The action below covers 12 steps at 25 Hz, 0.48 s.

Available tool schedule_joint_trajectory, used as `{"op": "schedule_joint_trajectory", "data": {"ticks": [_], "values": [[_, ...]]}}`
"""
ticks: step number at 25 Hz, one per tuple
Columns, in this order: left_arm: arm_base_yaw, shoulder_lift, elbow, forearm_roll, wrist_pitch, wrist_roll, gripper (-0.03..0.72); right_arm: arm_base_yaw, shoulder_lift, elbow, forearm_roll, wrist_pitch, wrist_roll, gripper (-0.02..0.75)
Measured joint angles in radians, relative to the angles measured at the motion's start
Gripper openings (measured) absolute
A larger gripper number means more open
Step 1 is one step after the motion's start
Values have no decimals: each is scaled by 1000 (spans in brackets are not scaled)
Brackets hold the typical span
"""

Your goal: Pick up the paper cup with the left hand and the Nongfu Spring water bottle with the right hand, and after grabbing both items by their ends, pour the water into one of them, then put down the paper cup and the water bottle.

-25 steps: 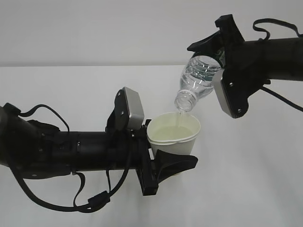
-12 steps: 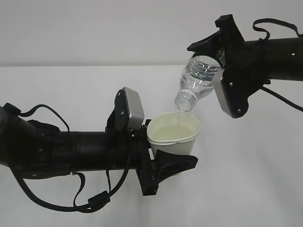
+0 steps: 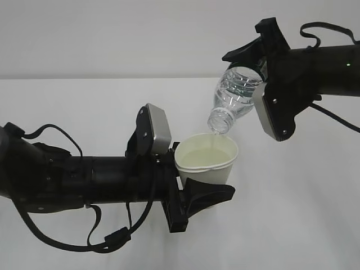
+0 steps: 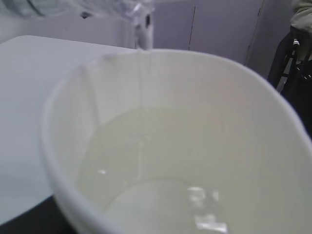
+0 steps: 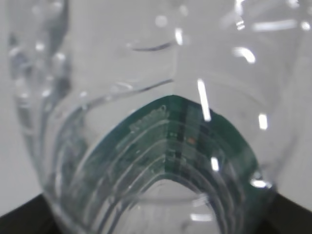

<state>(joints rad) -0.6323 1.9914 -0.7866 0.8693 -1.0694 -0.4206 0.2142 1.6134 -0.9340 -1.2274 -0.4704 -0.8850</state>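
Note:
My left gripper (image 3: 198,181) is shut on the lower part of the white paper cup (image 3: 207,163), holding it upright above the table. Pale water (image 3: 202,157) partly fills the cup. In the left wrist view the cup (image 4: 63,146) fills the frame, with water (image 4: 161,175) inside. My right gripper (image 3: 250,67) is shut on the base end of the clear Nongfu Spring water bottle (image 3: 235,93). The bottle is tilted, its open mouth pointing down just over the cup's far rim. In the right wrist view the bottle (image 5: 122,73) fills the frame and its green label (image 5: 180,141) shows through the ribbed plastic.
The white table (image 3: 298,225) runs under both arms to a plain pale wall behind. Loose black cables (image 3: 73,244) hang under the left arm. In the left wrist view dark furniture (image 4: 300,68) stands beyond the table at the far right.

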Motion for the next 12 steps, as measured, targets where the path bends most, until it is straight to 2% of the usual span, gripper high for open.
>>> {"op": "schedule_joint_trajectory", "data": {"ticks": [12], "values": [[0, 0, 0, -8, 2, 0, 438, 0, 0, 0, -3, -4, 37, 491]]}}
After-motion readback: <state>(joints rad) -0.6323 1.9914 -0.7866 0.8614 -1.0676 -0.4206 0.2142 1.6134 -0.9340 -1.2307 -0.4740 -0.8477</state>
